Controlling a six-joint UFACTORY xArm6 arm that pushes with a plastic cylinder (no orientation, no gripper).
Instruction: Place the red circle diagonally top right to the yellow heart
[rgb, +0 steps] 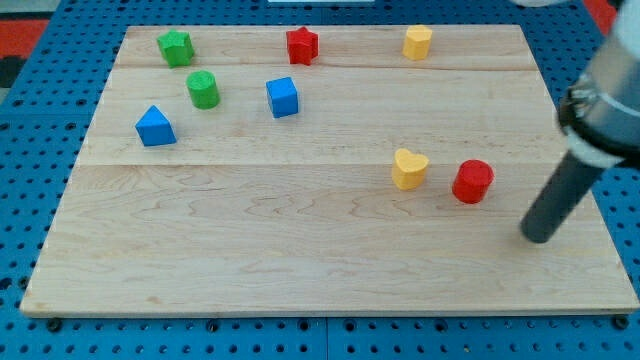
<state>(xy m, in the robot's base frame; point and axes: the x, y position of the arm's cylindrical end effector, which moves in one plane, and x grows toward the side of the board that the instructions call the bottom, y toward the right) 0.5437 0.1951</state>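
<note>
The red circle (472, 182) sits on the wooden board at the view's right. The yellow heart (409, 168) lies just to its left, a small gap between them; the circle is slightly lower than the heart. My tip (537, 236) rests on the board to the lower right of the red circle, about a block's width away and not touching it. The rod rises toward the view's upper right.
A red star (302, 45), a yellow block (418, 42) and a green star-like block (175, 47) lie along the top. A green cylinder (203, 90), blue cube (283, 97) and blue triangle (155, 127) are upper left. The board's right edge (600, 210) is near my tip.
</note>
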